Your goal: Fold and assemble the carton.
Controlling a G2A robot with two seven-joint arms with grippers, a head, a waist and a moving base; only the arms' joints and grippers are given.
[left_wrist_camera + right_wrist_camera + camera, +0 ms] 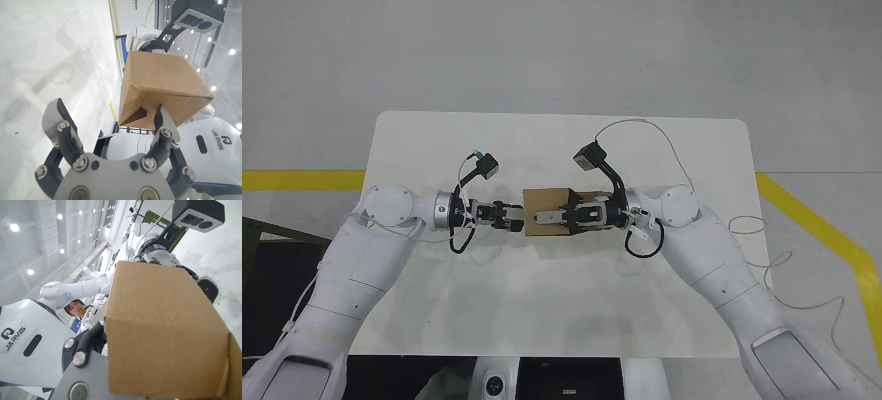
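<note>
Top view: the carton (537, 200) hangs over the middle of the table (542, 140), clamped in the right gripper (562, 215) — likely to steady it; the left gripper (109, 111) stands spread at the carton's open end, one fingertip (157, 117) touching a flap — seemingly to tuck it in.

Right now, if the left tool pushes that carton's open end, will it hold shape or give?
Probably gives: the carton is thin corrugated board, its near end open, flaps partly folded, so walls may skew. Likely light, since it looks hollow. The open left tool is at only a flap edge, which may buckle.
</note>
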